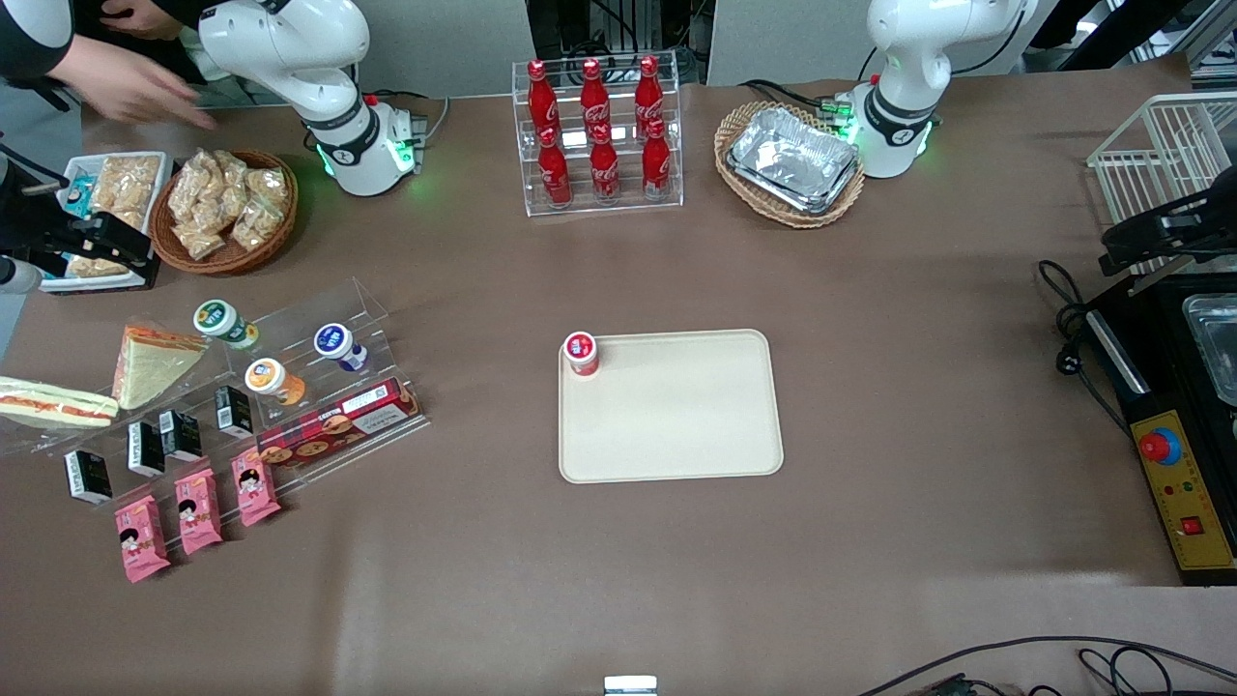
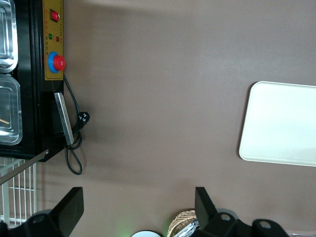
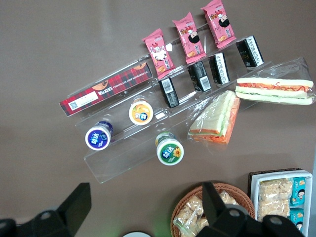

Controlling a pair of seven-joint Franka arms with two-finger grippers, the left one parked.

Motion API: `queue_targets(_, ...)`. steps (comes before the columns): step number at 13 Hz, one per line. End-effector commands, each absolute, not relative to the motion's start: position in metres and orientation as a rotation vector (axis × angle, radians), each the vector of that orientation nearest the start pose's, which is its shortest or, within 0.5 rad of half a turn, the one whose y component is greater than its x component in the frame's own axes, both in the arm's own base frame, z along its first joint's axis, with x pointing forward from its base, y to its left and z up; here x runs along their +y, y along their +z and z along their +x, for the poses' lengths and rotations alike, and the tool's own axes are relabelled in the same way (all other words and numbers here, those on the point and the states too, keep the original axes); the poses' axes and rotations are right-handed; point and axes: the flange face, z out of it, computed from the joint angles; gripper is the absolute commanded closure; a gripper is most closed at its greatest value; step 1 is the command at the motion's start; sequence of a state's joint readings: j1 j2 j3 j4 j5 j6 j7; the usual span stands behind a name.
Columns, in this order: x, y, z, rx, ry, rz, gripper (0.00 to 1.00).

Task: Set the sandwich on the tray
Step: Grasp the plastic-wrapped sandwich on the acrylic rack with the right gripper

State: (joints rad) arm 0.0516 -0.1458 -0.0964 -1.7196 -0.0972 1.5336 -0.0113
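Observation:
The sandwich [image 1: 53,404], a clear-wrapped wedge seen side-on with a red-orange stripe, lies at the working arm's end of the table beside the clear display shelf [image 1: 319,387]; it also shows in the right wrist view [image 3: 274,90]. The cream tray [image 1: 676,425] lies mid-table, with a red-capped cup [image 1: 581,353] on one corner; its edge shows in the left wrist view [image 2: 281,123]. My right gripper [image 1: 92,242] hangs high above the table between the shelf and a snack basket, well apart from the sandwich. In its wrist view the gripper [image 3: 144,193] is open wide and empty.
A triangular sandwich [image 1: 155,362] leans beside the task sandwich. The shelf holds cups, black packets, pink packets and a biscuit box. Farther off stand a snack basket [image 1: 224,208], a white snack tray [image 1: 106,193], a cola bottle rack [image 1: 599,135] and foil trays [image 1: 792,159]. A person's hand [image 1: 126,87] reaches in.

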Motion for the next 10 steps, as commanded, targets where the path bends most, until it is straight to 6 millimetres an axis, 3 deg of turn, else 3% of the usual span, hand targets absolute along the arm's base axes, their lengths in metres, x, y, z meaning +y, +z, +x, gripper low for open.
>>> queue_targets(1,-0.042,0.633,0.505,0.055,0.063,-3.23,0.0)
queue_targets(4,-0.068,0.632,0.509,0.156,0.045,-3.209,0.0)
queue_targets(6,-0.104,0.636,0.504,0.388,0.031,-3.187,0.0)
queue_targets(10,-0.179,0.628,0.492,0.669,0.016,-3.129,0.0)
